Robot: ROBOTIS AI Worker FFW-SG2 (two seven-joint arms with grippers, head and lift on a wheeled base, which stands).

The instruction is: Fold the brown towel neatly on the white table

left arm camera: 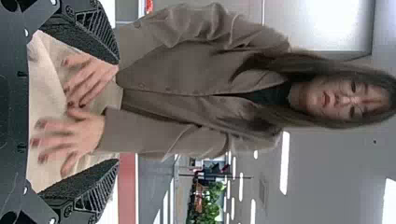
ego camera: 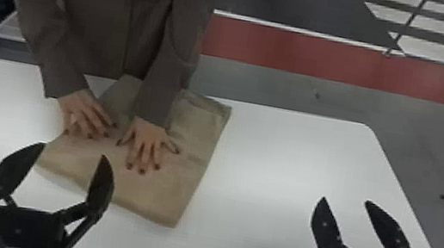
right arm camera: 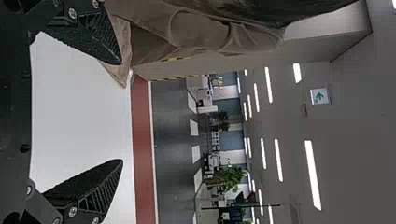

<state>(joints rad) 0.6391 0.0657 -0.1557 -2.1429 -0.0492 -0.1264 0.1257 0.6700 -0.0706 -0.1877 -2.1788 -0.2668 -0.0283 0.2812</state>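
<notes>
The brown towel (ego camera: 177,196) lies left of centre in the head view, a flat, skewed four-sided piece on the white table (ego camera: 294,156), its lowest corner pointing toward the bottom of the frame. The left gripper (ego camera: 74,150) is at lower left, its two black fingers spread wide with nothing between them. The right gripper (ego camera: 345,200) is at lower right, also spread and holding nothing.

The coming move turns on the left arm, clearly the nearer one: from its fingertips the towel stretches upward and to the right in the frame, and the inner finger overlaps the towel's lower edge there (whether it touches the cloth, I cannot tell). The right gripper stands well apart, with the towel off to its left. The towel's long axis seems to run from lower left of centre toward the upper edge of the table, though the blazer sleeves (ego camera: 161,93) hide part of it.

One hand (ego camera: 85,114) and the other hand (ego camera: 148,141) of a person rest on the cloth, fingers splayed, perhaps smoothing it. Reaching in should wait until they lift away, or a closing finger could catch them. No lettering is legible on the towel.
</notes>
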